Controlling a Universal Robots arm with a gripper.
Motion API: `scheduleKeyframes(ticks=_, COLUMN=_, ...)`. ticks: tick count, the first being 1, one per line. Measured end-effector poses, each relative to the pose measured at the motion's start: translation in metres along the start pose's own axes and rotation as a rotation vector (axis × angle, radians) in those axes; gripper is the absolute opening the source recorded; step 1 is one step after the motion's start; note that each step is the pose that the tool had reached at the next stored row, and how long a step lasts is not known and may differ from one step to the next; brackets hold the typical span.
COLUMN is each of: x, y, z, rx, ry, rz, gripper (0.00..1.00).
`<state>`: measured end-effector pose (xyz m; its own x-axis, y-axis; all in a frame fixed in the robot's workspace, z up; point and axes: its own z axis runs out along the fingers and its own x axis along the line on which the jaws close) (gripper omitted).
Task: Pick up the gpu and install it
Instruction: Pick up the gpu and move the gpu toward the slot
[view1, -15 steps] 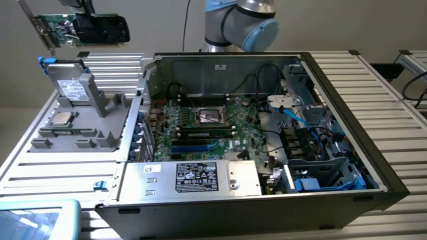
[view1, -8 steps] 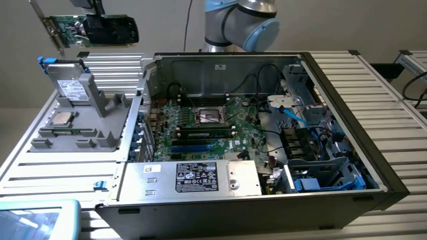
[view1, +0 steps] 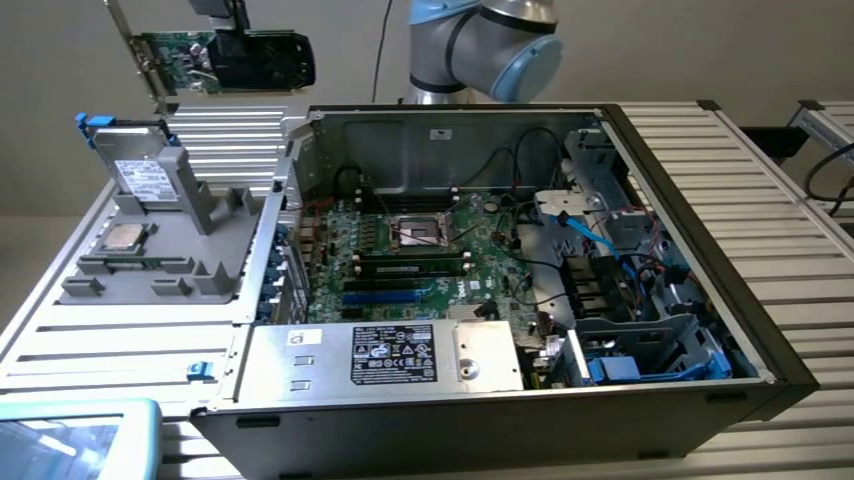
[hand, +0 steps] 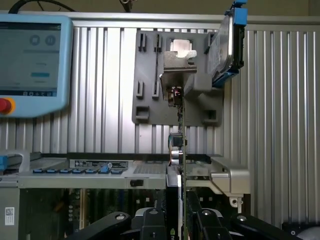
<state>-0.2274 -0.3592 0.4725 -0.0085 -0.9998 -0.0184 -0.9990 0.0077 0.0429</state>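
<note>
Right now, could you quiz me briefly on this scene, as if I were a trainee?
1. True or false: the pincer is shut on the gpu.
2. Where is the gpu? A) plugged into the motherboard; B) held in the air outside the computer case; C) lying on the table.
3. What colour is the bracket on the hard drive in the grey holder?
Key: 1 true; 2 B; 3 blue.
</note>
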Motion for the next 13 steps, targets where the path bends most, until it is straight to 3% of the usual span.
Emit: scheduleKeyframes(ticks=13, x=0.000, y=-0.0589, z=-0.0016, rx=-0.0001, ry=0.0001, rz=0.000, gripper=0.28)
